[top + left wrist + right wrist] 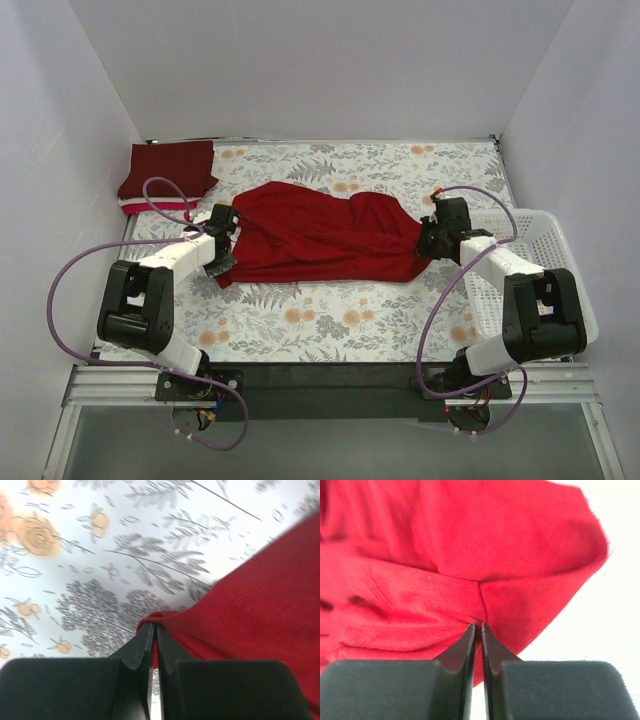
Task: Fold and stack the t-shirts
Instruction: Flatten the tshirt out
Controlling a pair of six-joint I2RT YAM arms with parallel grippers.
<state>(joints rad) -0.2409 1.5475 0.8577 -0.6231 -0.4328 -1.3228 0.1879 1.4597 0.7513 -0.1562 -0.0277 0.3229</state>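
A bright red t-shirt (320,235) lies stretched and rumpled across the middle of the floral table. My left gripper (222,240) is shut on its left edge; the left wrist view shows a fold of red cloth (240,610) pinched between the fingertips (152,628). My right gripper (432,238) is shut on its right edge; the right wrist view shows the red cloth (445,570) pinched at the fingertips (476,628). A folded dark maroon t-shirt (168,165) tops a stack at the back left, with white and pinkish-red layers (150,206) under it.
A white plastic lattice basket (525,265) stands at the right edge of the table, beside my right arm. White walls close in the table on three sides. The floral tablecloth (330,320) shows in front of the red shirt.
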